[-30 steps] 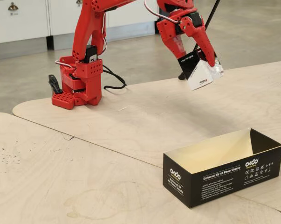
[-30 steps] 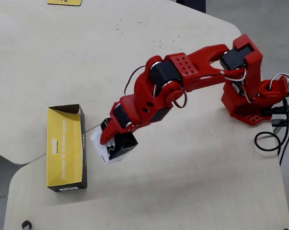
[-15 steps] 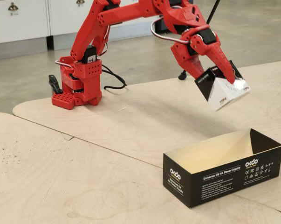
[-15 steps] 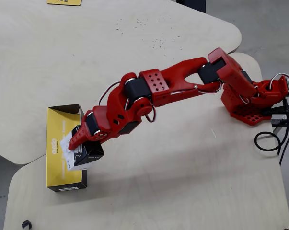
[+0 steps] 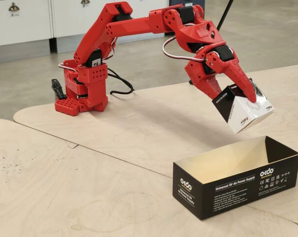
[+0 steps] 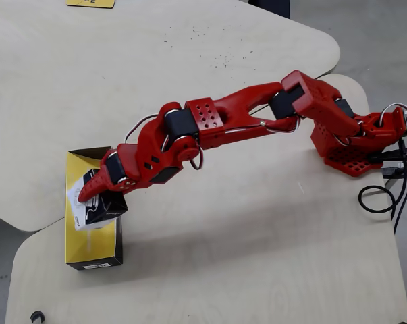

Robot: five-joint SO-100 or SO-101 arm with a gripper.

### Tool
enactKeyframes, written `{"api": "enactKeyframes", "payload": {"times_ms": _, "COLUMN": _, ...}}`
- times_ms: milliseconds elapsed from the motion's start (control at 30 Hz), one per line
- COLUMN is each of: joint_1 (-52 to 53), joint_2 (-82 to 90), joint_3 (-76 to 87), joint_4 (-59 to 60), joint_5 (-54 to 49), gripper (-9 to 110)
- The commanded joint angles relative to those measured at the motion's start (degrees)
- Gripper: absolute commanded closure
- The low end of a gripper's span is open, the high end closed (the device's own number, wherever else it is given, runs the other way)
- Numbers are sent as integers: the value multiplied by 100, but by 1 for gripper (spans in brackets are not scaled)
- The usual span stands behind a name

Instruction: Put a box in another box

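I have the small carton clamped tilted in my tool, hanging above the long black box on the tabletop. Next I'd lower, then release.

Bright, even indoor light; soft shadows, both views reasonably sharp.

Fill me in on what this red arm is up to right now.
The red arm's gripper is shut on a small black-and-white carton and holds it tilted in the air. In the overhead view the carton sits over the open top of the long black box, which rests on the wooden table. In the fixed view the carton is clearly above the box rim, so it is not yet inside.
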Motion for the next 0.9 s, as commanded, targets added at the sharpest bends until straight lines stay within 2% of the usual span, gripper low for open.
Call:
{"api": "enactKeyframes", "payload": {"times_ms": 0, "joint_1": 141, "joint_2": 229, "joint_3": 53, "joint_4": -281, "joint_5": -79, "gripper": 85}}
{"api": "enactKeyframes", "payload": {"times_ms": 233, "joint_1": 176, "joint_2": 334, "joint_3": 712, "joint_4": -598, "joint_5": -123, "gripper": 83}}
{"api": "enactKeyframes", "payload": {"times_ms": 400, "joint_1": 193, "joint_2": 396, "joint_3": 1046, "joint_4": -756, "joint_5": -123, "gripper": 75}}
{"api": "enactKeyframes", "payload": {"times_ms": 633, "joint_1": 202, "joint_2": 598, "joint_3": 1099, "joint_4": -606, "joint_5": -97, "gripper": 61}}
{"api": "enactKeyframes", "payload": {"times_ms": 867, "joint_1": 105, "joint_2": 1187, "joint_3": 1020, "joint_4": 88, "joint_5": -747, "gripper": 58}}
